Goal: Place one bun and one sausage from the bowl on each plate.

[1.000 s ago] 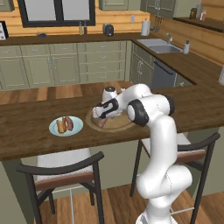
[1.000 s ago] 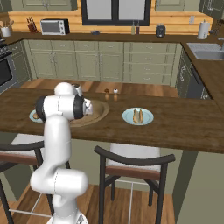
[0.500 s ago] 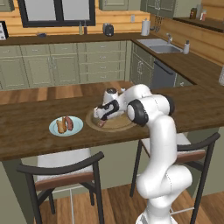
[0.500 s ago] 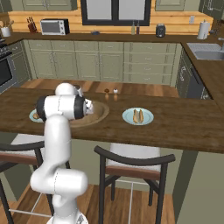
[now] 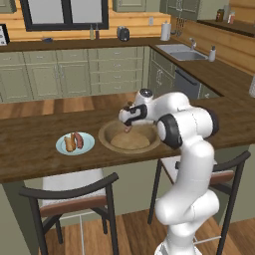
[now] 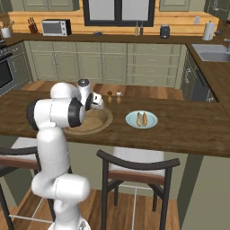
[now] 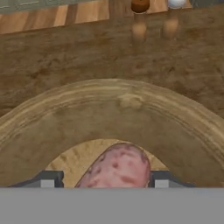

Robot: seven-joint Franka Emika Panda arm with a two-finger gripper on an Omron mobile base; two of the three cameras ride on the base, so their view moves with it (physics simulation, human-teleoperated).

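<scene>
Bowl (image 5: 130,138): wide wooden dish on the dark counter (image 5: 30,154), taken here as the landmark. It looks almost emptied; its pale floor is bare in the left base view.

Gripper (image 5: 128,127): raised above the bowl, at the side farther from the stools. In the hand view its two finger tips (image 7: 49,179) stand on either side of a mottled pink sausage (image 7: 118,168) and look pressed to it, so the fingers are judged clenched on the sausage, which is lifted well above the bowl's floor.

Plate, to the bowl's left in the left base view (image 5: 75,143): carries a bun and a sausage side by side. This plate looks finished.

Second plate, to the bowl's right in the right base view (image 6: 141,119): carries a light-brown item, most likely a bun; whether a sausage lies with it is too small to tell.

Two small shakers (image 7: 140,6): beyond the bowl's far rim, apart from it.

Judged progress: late stage. One plate is served. What is left appears to be carrying the lifted sausage over to the second plate and setting it down beside its bun.
</scene>
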